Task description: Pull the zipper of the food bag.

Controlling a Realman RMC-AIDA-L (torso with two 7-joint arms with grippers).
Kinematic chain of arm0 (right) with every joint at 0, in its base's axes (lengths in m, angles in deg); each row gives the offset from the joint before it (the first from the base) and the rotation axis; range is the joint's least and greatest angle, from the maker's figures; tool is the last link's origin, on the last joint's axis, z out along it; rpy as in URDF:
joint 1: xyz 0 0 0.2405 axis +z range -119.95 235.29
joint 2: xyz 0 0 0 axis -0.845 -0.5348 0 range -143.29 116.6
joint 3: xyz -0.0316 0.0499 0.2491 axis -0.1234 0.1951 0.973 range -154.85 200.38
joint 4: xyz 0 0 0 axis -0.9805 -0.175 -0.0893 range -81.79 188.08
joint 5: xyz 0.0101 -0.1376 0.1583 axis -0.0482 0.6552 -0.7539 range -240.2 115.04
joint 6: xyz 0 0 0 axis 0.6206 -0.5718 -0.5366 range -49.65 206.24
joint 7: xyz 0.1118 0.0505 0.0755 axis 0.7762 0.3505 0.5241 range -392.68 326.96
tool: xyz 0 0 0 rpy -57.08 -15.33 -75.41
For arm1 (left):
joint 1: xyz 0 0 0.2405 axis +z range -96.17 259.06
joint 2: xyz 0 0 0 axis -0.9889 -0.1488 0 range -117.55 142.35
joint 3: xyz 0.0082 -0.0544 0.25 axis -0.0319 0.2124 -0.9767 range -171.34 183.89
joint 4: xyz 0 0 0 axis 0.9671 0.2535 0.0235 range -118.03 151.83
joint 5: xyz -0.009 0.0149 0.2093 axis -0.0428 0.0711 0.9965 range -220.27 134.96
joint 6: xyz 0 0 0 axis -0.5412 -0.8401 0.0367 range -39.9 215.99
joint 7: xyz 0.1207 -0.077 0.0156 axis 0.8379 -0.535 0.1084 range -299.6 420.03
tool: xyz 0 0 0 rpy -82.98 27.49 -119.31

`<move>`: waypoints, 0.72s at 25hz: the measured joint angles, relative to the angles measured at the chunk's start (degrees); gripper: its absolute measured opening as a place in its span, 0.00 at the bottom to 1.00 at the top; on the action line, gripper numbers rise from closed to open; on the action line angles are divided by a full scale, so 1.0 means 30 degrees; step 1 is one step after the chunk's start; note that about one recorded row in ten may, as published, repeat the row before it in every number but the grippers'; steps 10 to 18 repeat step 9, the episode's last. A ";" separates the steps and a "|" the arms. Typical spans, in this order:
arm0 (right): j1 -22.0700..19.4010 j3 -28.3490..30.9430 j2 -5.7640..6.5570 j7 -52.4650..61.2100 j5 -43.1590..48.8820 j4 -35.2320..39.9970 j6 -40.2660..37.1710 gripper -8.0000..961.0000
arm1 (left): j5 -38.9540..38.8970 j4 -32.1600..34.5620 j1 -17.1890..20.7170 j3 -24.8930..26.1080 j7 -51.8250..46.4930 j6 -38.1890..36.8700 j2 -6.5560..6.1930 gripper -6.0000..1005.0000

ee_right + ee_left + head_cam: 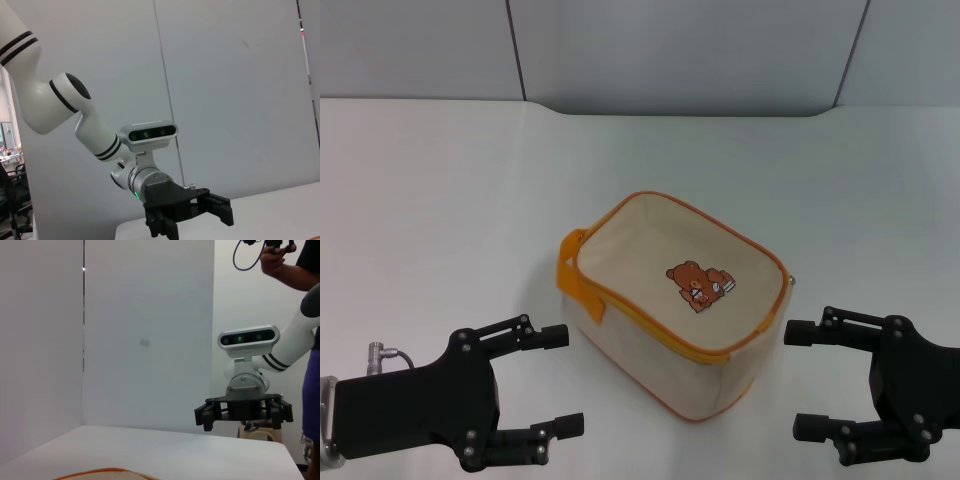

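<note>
Soft, light cream fabric food bag with orange piping (675,305) at centre; grasp the small silver zipper tab (790,283) at 3 o'clock. Left gripper (563,380), 8 o'clock, and right gripper (796,378), 4 o'clock, both spread, empty.

A white table (440,200) stood before grey wall panels (680,50). At the left wrist view's edge a person (305,275) in a dark shirt held a black cable (245,257).

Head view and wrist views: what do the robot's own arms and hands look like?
Both the left hand and right hand are matte black, two-fingered, with small screws. A silver connector sits by the left one. Wrist views show glossy white arm links with black bands and grey wrist cameras.
</note>
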 joint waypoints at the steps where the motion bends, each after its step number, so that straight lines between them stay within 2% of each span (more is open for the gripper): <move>1: 0.0003 -0.0002 0.0000 0.0000 -0.0003 0.0004 0.0001 0.89 | -0.0006 0.0006 0.0016 0.0001 0.0001 -0.0001 0.0006 0.82; 18: 0.0017 -0.0053 -0.0065 0.0003 -0.0013 0.0011 0.0026 0.89 | -0.0282 0.0032 0.0037 0.0040 0.0026 0.0017 0.0077 0.82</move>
